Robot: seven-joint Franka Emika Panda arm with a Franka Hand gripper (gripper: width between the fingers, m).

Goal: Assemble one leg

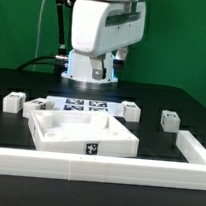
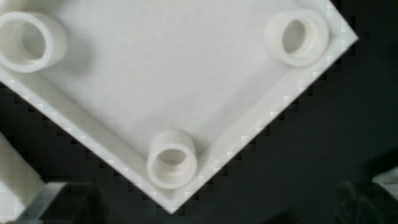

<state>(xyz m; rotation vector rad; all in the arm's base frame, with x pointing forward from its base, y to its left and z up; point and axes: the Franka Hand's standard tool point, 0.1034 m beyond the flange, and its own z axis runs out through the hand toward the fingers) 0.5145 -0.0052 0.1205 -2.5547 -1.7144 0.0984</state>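
One leg [image 1: 170, 120] stands near the panel [image 1: 69, 130]; the hand [image 1: 93, 82] is open.

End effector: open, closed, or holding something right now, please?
End effector: open; its fingers are not clear in the exterior view, but the wrist view shows them apart.

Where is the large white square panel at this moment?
In the exterior view, the square panel lies in the middle of the table, in front of the marker board, with one leg near its far corner on the exterior view's right.
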